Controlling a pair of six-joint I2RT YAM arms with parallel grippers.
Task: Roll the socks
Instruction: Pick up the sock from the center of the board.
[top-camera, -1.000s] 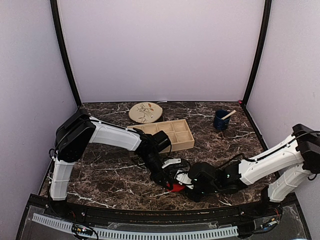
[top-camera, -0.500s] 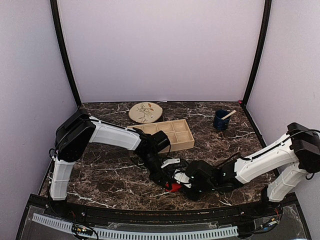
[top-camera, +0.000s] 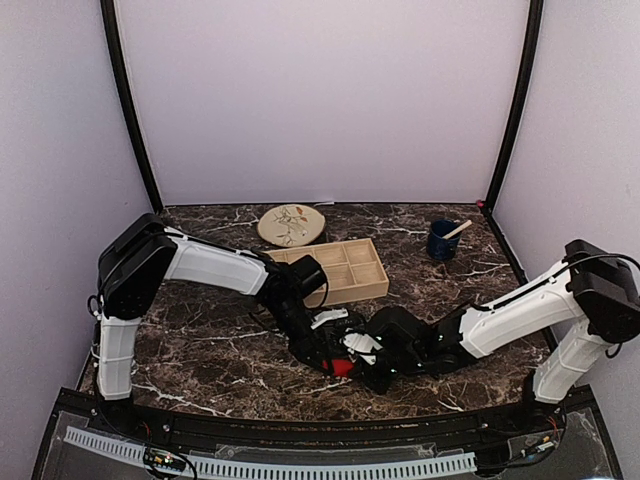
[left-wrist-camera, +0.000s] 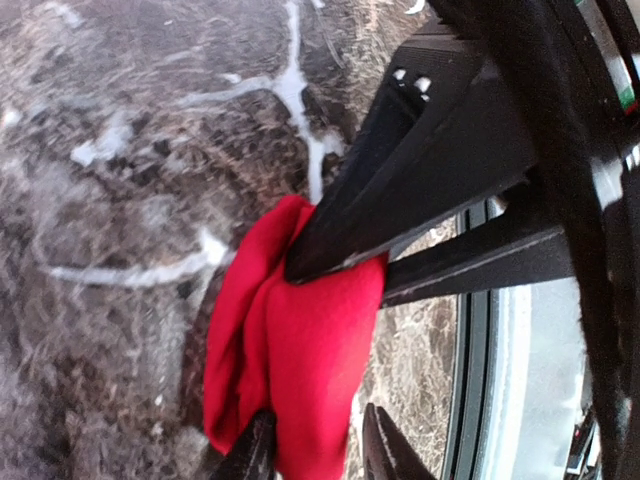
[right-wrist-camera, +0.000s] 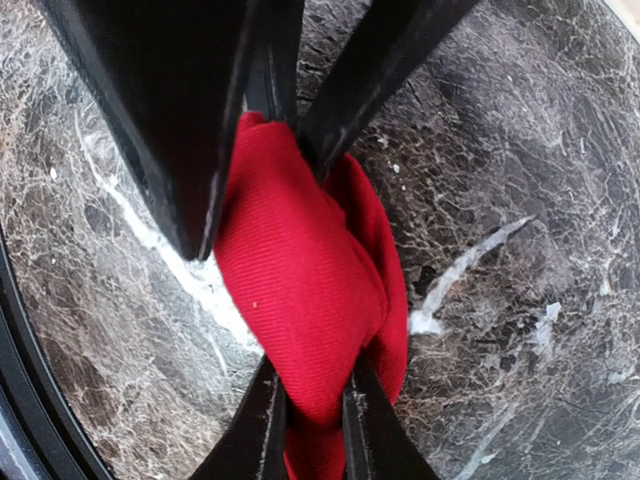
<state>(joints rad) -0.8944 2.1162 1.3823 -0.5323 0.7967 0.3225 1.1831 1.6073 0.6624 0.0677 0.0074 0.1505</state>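
Where the left gripper (top-camera: 330, 360) and right gripper (top-camera: 357, 357) meet at 6 o'clock, the socks (top-camera: 343, 367) are bunched low by the near edge of the counter (top-camera: 200, 350).
The right jaws are clamped on the red bundle while the left jaws are opening at it; farther back, wooden tray (top-camera: 345, 270) at centre, plate (top-camera: 291, 224) at 12, blue cup (top-camera: 441, 240) at 2.

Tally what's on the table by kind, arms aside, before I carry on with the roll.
red sock bundle: 1 (one sock or two in it, cannot tell)
wooden tray: 1
plate: 1
blue cup: 1
stick in the cup: 1
Total: 5
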